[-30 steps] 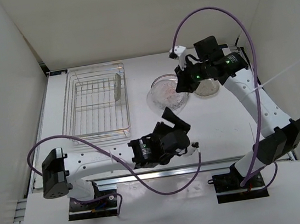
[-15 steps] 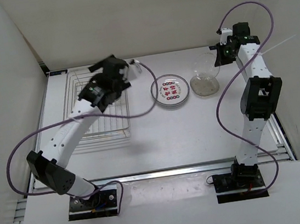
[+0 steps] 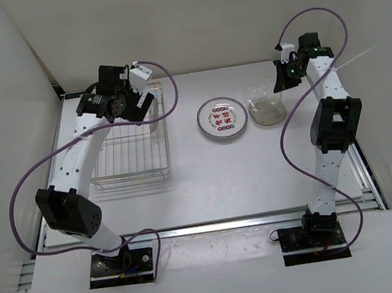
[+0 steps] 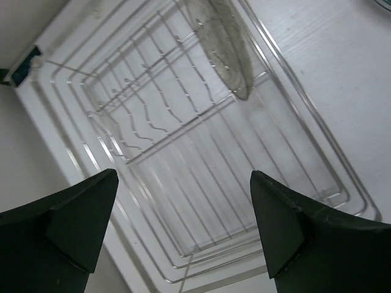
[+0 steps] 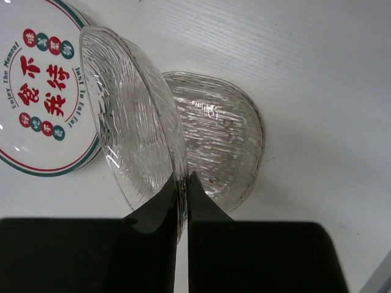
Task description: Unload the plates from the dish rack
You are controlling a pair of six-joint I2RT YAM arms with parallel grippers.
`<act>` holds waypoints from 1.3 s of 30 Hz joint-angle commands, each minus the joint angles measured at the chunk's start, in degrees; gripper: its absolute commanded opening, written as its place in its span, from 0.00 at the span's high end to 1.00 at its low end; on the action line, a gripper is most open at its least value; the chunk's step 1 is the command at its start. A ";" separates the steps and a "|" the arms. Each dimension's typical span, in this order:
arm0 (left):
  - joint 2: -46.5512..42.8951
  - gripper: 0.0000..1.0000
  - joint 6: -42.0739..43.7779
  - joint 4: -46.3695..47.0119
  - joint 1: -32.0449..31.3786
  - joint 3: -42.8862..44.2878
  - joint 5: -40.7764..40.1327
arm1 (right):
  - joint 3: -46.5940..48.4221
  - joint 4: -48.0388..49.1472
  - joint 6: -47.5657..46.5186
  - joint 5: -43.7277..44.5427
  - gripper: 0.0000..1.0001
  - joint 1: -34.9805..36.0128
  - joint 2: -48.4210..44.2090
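Dish rack [image 3: 128,154] sits at about 10 o'clock on the desk [image 3: 209,188]. One greyish speckled plate [image 4: 227,49] stands on edge between the dividers at the rack's 1 o'clock corner; the other slots in view carry nothing. Left end effector [image 4: 183,177] hangs above the rack with its fingers spread wide, touching neither plate nor wire. At about 1 o'clock on the desk, a white plate with green rim and red marks [image 3: 223,120] lies flat. Just beside it, at its 3 o'clock, a clear glass plate [image 5: 220,146] lies flat too. Right end effector [image 5: 185,186] is pinched tight on the rim of a second clear glass plate [image 5: 131,122], which is held on edge and tilted, above the back part of the flat clear one. Whether its lower rim touches either flat plate cannot be told.
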 commanded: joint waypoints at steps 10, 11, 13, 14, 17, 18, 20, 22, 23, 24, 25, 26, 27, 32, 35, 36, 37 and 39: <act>-0.53 0.00 -5.13 -0.94 1.02 0.67 12.46 | -4.81 0.12 -2.79 -1.08 1.00 -0.66 0.86; -0.54 0.00 -5.13 -0.42 1.02 0.05 12.46 | -4.82 0.12 -2.79 -1.08 1.00 -0.66 0.86; -1.24 0.00 -5.13 0.11 1.02 -1.09 12.46 | -4.82 0.12 -2.79 -1.08 1.00 -1.18 0.86; -1.85 0.00 -5.13 0.11 1.02 -1.88 12.46 | -4.82 0.12 -2.79 -1.08 1.00 -1.18 1.39; -2.46 0.00 -5.65 1.16 1.54 -3.55 12.99 | -4.82 0.65 -2.79 -0.55 1.00 -1.18 1.39; -2.47 0.00 -5.65 1.17 1.54 -3.56 12.99 | -4.82 0.65 -2.79 -0.55 1.00 -1.18 1.39; -3.00 0.00 -6.18 1.17 1.54 -4.08 13.51 | -4.20 0.65 -2.79 -0.03 1.00 -1.18 1.92; -3.00 0.00 -6.18 1.17 1.54 -4.60 13.51 | -4.20 0.65 -2.79 0.49 0.99 -1.18 1.92; -3.52 0.00 -6.18 1.69 1.54 -4.61 14.03 | -4.20 0.65 -2.79 0.50 0.99 -1.18 1.92; -3.53 0.00 -6.18 1.69 1.54 -5.13 14.04 | -4.20 0.65 -2.79 0.50 0.98 -1.18 1.92; -3.53 0.00 -6.18 1.69 1.54 -5.14 14.04 | -4.20 0.65 -2.26 0.50 0.98 -1.18 1.92; -3.53 0.00 -6.70 1.69 1.54 -5.14 14.04 | -3.68 1.26 -2.26 1.20 0.98 -1.18 1.92; -3.53 0.00 -6.71 1.69 1.54 -5.83 14.65 | -3.67 1.26 -1.65 1.20 0.96 -1.18 1.92; -4.05 0.00 -6.71 2.22 1.54 -6.37 15.18 | -3.06 1.88 -0.94 1.73 0.90 -2.33 1.92; -4.05 0.00 -6.71 2.22 1.54 -6.98 15.71 | -3.06 1.88 -0.41 1.20 0.65 -2.85 1.92; -4.05 0.00 -6.71 2.22 1.54 -6.98 15.71 | -3.06 1.88 -0.41 1.20 0.65 -2.85 1.92; -4.05 0.00 -6.71 2.22 1.54 -6.98 15.71 | -3.06 1.88 -0.41 1.20 0.61 -2.85 1.92; -4.05 0.00 -7.23 2.84 1.54 -6.98 15.71 | -3.06 1.88 -0.41 1.20 0.41 -2.85 1.31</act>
